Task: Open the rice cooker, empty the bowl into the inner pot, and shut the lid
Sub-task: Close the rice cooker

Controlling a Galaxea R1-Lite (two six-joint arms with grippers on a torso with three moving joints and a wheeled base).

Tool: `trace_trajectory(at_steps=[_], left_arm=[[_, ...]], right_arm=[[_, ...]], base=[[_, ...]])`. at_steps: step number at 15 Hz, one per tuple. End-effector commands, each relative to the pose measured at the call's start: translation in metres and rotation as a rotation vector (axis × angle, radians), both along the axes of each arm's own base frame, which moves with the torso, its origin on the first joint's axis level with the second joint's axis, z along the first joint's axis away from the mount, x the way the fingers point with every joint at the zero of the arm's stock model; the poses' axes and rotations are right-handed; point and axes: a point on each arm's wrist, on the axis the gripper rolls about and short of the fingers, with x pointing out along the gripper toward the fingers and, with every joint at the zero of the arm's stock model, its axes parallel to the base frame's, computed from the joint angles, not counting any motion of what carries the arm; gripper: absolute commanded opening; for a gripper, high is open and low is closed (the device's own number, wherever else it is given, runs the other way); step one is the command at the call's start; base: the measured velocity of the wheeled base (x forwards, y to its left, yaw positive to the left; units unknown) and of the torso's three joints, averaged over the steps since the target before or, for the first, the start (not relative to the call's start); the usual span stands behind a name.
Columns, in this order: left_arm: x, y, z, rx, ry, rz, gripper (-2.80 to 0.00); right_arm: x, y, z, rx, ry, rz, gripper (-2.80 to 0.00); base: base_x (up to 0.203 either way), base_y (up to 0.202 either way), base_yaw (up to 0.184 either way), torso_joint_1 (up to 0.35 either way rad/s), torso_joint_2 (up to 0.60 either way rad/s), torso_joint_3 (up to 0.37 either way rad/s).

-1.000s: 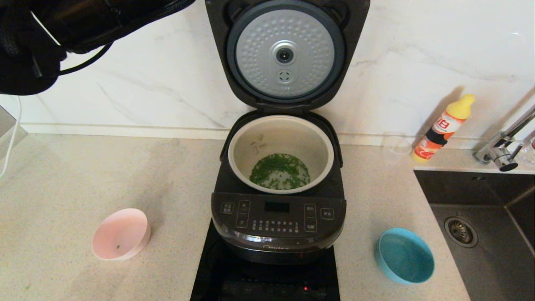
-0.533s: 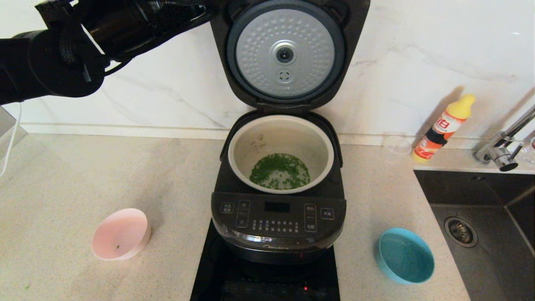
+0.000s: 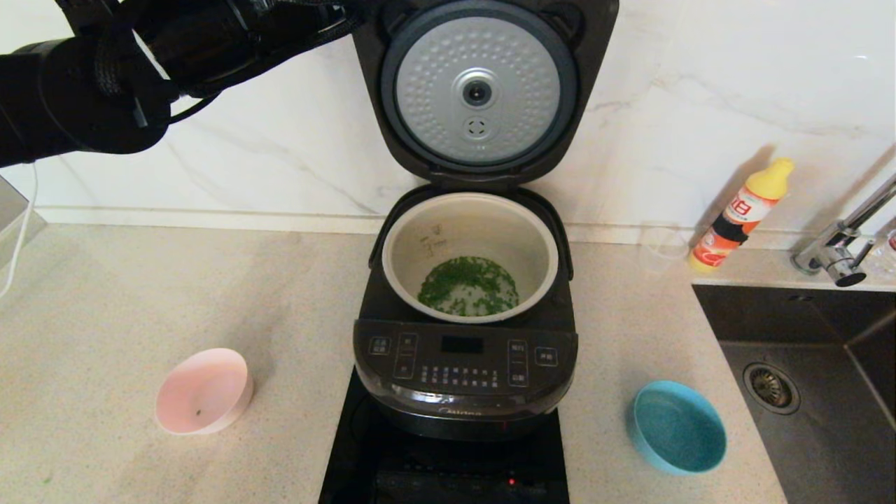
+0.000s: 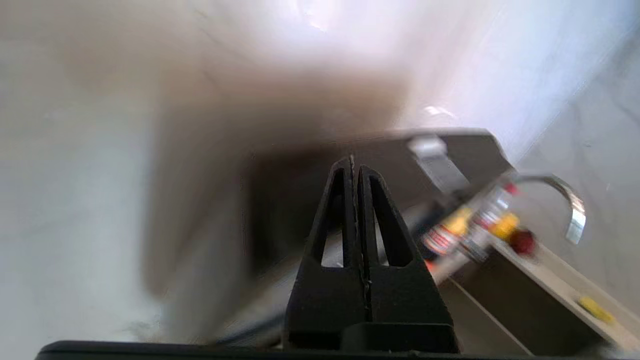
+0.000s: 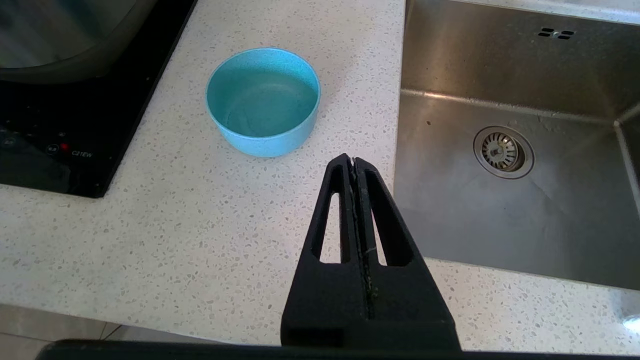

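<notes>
Standing frame centre, one rice cooker (image 3: 465, 378), lid (image 3: 478, 89) raised, inner pot (image 3: 470, 255) holding greens. Two bowls: pink bowl (image 3: 204, 391) lower left, teal bowl (image 3: 678, 427) lower right. Left gripper (image 4: 356, 170) and right gripper (image 5: 353, 167) both clenched, empty.

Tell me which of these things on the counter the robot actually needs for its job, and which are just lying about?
Part of the job:
- rice cooker
- lid, standing open
- inner pot, green bits inside
- pink bowl, nearly empty
- left gripper, shut, raised behind the lid

Just lying about:
- teal bowl
- orange bottle
- clear cup
- sink
- tap
</notes>
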Motion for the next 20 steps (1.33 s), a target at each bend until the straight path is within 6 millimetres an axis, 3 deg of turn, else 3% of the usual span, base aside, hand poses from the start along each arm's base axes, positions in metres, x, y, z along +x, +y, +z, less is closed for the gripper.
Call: trace_trajectory(at_steps=[1, 9, 13, 17, 20], left_arm=[[-0.003, 0.001, 0.005, 0.011, -0.046, 0.013, -2.80], [0.015, -0.014, -0.010, 0.133, -0.210, 0.161, -2.80], [0.006, -0.018, -0.003, 0.123, -0.221, 0.147, -2.80], [0.007, -0.022, -0.010, 0.139, -0.172, 0.137, -2.80], [-0.007, -0.016, -0.016, 0.192, -0.072, 0.124, -2.80]], right_arm=[[0.000, 0.000, 0.000, 0.000, 0.002, 0.001, -2.80], [0.000, 0.000, 0.000, 0.000, 0.002, 0.001, -2.80], [0.000, 0.000, 0.000, 0.000, 0.002, 0.001, -2.80], [0.000, 0.000, 0.000, 0.000, 0.002, 0.001, -2.80], [0.000, 0.000, 0.000, 0.000, 0.002, 0.001, -2.80]], base=[[0.000, 0.000, 0.000, 0.000, 0.00, 0.000], [0.000, 0.000, 0.000, 0.000, 0.00, 0.000], [0.000, 0.000, 0.000, 0.000, 0.00, 0.000], [0.000, 0.000, 0.000, 0.000, 0.00, 0.000], [0.000, 0.000, 0.000, 0.000, 0.00, 0.000]])
